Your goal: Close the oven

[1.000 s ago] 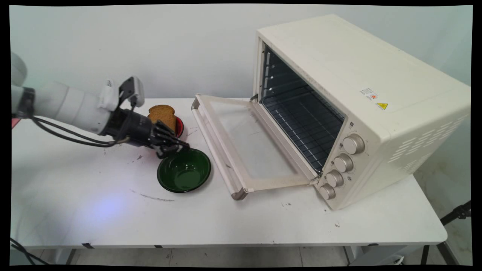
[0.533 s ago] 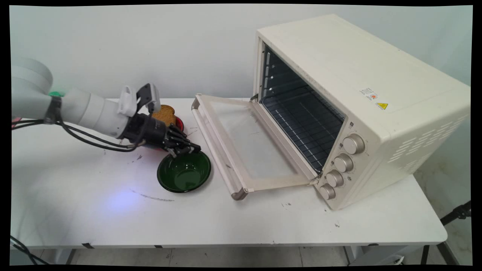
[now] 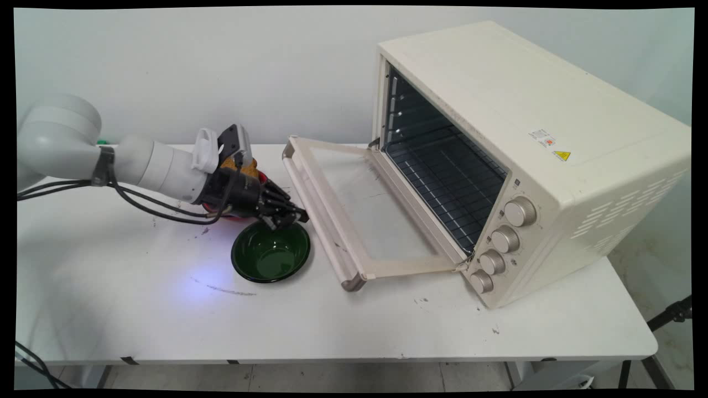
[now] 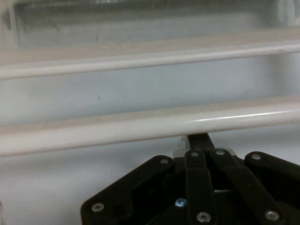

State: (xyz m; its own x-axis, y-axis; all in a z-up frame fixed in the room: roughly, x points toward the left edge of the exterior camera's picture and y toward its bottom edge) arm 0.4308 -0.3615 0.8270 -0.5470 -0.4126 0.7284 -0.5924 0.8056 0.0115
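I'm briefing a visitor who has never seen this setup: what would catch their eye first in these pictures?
First, the big cream toaster oven on the table's right, its glass door folded down flat and the rack inside bare. Next, the black gripper, shut, reaching from the left to the door's handle bar, above a dark green bowl. Behind the arm sits toast on a red dish.

The white arm comes in from the left and slopes down toward the table (image 3: pixel 138 309). Its wrist points to the right and steeply downward. Black cables hang under the forearm in a loop. The black gripper (image 3: pixel 296 215) is at the end, with its fingers (image 4: pixel 199 140) pressed together into one narrow tip; no gap shows between them.
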